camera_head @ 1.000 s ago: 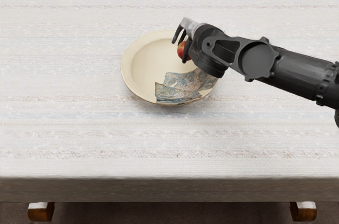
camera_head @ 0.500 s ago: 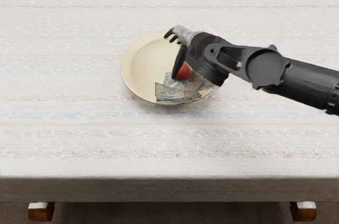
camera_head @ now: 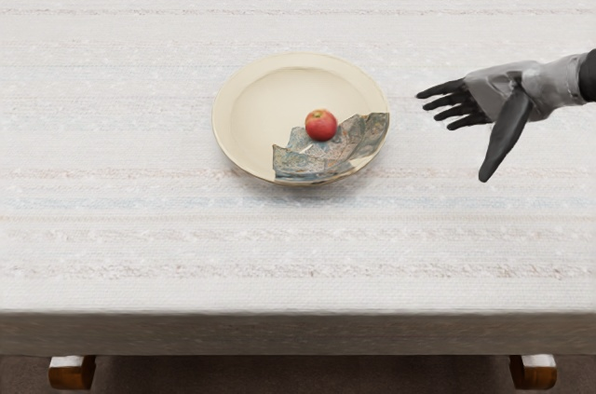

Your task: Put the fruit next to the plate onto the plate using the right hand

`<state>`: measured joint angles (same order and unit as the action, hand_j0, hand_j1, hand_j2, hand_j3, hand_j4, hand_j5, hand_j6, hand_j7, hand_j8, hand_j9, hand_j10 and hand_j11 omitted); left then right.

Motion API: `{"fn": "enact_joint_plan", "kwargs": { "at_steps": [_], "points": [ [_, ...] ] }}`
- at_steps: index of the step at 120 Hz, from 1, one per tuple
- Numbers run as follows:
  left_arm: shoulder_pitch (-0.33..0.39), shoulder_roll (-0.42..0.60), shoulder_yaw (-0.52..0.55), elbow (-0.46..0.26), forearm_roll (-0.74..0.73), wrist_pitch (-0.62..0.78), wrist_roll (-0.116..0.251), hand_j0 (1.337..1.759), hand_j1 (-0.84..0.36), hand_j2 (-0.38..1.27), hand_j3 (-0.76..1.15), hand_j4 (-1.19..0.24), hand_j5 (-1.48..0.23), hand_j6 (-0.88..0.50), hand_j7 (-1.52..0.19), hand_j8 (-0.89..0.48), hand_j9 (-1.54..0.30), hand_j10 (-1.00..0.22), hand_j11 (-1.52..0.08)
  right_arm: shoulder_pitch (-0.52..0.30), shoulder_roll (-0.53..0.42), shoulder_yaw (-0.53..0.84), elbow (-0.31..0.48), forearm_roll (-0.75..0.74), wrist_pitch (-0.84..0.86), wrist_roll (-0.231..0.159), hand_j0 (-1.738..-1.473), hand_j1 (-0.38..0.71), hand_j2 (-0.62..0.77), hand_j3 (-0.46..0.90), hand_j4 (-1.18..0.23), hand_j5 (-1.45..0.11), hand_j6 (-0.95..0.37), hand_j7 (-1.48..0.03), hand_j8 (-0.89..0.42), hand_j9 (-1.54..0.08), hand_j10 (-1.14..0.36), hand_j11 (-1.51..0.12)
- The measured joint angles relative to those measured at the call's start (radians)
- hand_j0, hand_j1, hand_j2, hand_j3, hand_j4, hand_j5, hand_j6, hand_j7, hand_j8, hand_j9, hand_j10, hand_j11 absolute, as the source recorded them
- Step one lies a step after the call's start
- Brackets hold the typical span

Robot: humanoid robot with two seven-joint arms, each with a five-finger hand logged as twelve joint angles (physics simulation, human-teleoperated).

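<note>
Looking down at the table [camera_head: 140, 245], you see the red fruit [camera_head: 321, 125] sitting on the cream plate [camera_head: 256, 110], touching the upper edge of its blue leaf pattern [camera_head: 326, 150]. Your right hand [camera_head: 489, 96] hovers above the table well to the plate's right, fingers spread wide, thumb angled downward, holding nothing.

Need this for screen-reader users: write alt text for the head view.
A red fruit lies on a cream plate with a leaf pattern, on a pale table. The right hand, fingers spread and empty, hangs over the table to the plate's right, apart from it.
</note>
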<state>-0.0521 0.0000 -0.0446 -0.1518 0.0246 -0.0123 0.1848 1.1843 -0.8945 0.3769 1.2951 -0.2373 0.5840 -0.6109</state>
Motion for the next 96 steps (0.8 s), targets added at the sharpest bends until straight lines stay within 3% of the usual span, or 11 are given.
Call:
{"fn": "enact_joint_plan", "kwargs": {
  "at_steps": [23, 96],
  "points": [
    [0.0, 0.0, 0.0, -0.001, 0.0, 0.0, 0.0, 1.658, 0.35, 0.0, 0.0, 0.0, 0.0, 0.0, 0.0, 0.0, 0.0, 0.0, 0.0, -0.024, -0.058, 0.01, 0.003, 0.04, 0.023, 0.0, -1.658, -0.34, 0.01, 0.0, -0.01, -0.01, -0.01, -0.01, -0.01, -0.01, -0.01, -0.01],
    [0.0, 0.0, 0.0, -0.002, 0.0, -0.002, 0.001, 1.658, 0.35, 0.0, 0.0, 0.0, 0.0, 0.0, 0.0, 0.0, 0.0, 0.0, 0.0, -0.029, -0.067, 0.014, 0.004, 0.055, 0.027, 0.0, -1.658, -0.35, 0.0, 0.0, 0.0, 0.0, 0.0, 0.0, 0.0, 0.0, 0.0, 0.0]
  ]
}}
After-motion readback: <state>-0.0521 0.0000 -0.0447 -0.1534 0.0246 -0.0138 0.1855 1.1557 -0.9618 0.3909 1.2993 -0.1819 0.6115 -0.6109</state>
